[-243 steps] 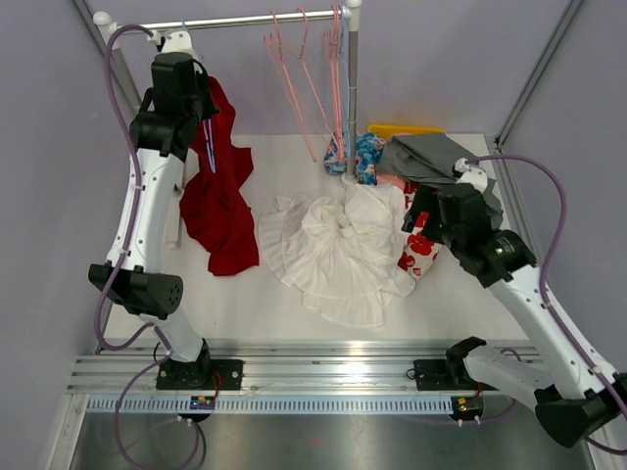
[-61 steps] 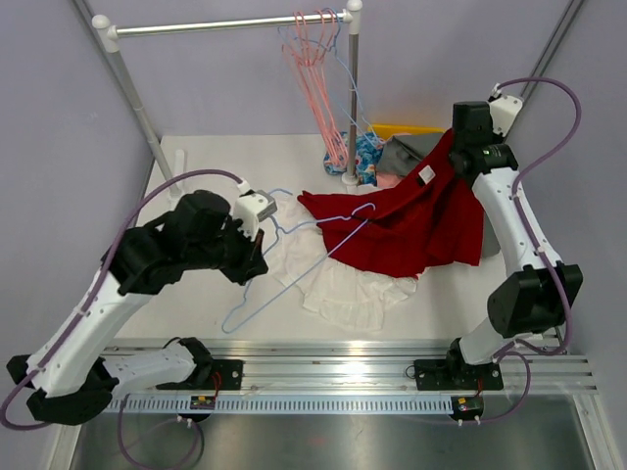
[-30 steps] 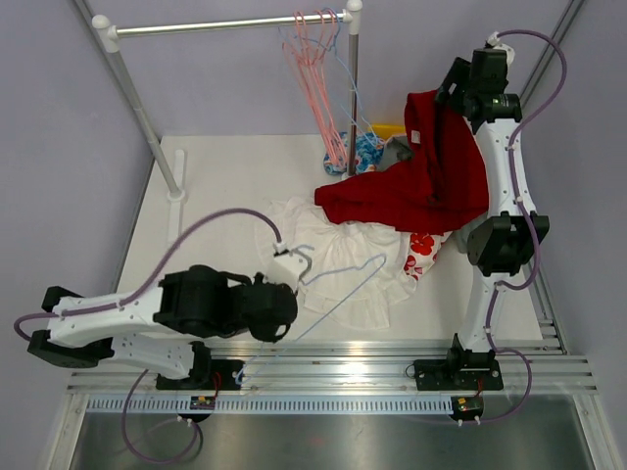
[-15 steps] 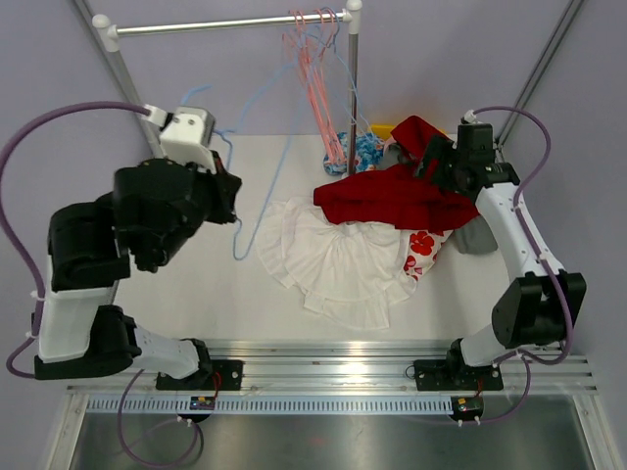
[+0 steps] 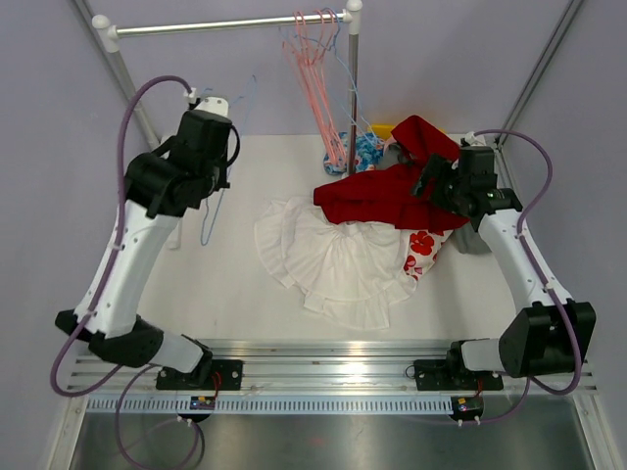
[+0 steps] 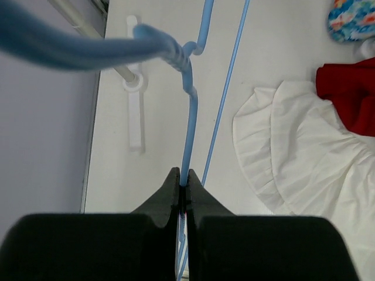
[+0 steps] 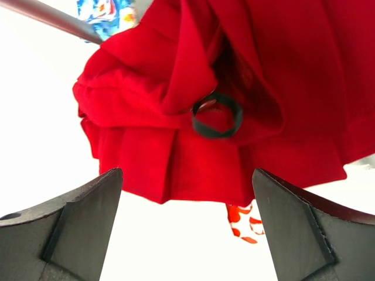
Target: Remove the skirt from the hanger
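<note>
Red skirt [image 5: 377, 194] lay crumpled at the back right of the table [image 5: 245, 304], draped over a heap of other clothes, its left end beside the post [image 5: 351, 108] of the rail [image 5: 225, 23] and its long axis running left to right across the overhead view; the right gripper [image 7: 187, 175] hung directly over its right end with its jaws spread as wide as they go and nothing between them, the red folds filling the wrist view just beyond the fingertips without touching them; the blue hanger [image 6: 190, 129] was well apart from the skirt, up on the left side of the table, its thin wire pinched in the fully closed left gripper [image 6: 183, 190] and hanging down from it bare, with no cloth on it; a white garment [image 5: 338, 255] was spread on the table between the two arms; so the skirt lay to the right of the hanger, across the width of the table from it, and appeared already free of it; the right arm was by far the nearer to the skirt, while the left arm was the nearer to the rail, which ran above and behind its gripper; any coming move with the hanger would likely turn on that gap to the rail.
</note>
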### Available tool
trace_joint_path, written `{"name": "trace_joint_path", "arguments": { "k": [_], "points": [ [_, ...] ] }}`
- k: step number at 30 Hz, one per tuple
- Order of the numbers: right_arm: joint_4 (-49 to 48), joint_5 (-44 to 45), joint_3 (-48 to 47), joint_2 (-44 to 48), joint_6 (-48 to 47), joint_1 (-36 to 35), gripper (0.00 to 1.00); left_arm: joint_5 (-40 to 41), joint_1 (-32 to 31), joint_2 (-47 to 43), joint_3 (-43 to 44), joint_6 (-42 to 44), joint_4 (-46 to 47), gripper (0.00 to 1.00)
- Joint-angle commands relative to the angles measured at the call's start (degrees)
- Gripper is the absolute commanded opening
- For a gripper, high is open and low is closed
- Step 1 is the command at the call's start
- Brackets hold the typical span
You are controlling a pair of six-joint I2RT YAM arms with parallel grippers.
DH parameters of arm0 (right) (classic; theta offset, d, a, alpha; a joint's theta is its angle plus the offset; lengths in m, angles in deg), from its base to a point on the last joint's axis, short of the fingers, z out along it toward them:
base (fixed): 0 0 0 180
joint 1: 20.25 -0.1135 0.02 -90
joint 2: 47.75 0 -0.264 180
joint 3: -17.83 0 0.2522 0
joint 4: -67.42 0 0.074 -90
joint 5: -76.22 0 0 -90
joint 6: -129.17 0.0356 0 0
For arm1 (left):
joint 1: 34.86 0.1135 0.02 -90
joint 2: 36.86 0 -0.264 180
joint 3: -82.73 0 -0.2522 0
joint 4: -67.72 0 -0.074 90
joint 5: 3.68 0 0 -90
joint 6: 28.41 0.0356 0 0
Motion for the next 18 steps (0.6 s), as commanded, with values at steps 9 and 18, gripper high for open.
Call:
{"name": "trace_joint_path", "arguments": {
  "k": [9, 18],
  "points": [
    [-4.59, -3.19, 3.57, 5.44, 0.97, -0.76, 1.0, -14.25, 9.28, 17.63, 25.61, 5.98, 10.22, 0.0],
    [-6.17, -4.42, 7.0, 7.73, 1.23, -1.03, 0.99, -21.73, 13.42, 25.37, 25.83, 4.4, 22.96, 0.0]
  ]
}}
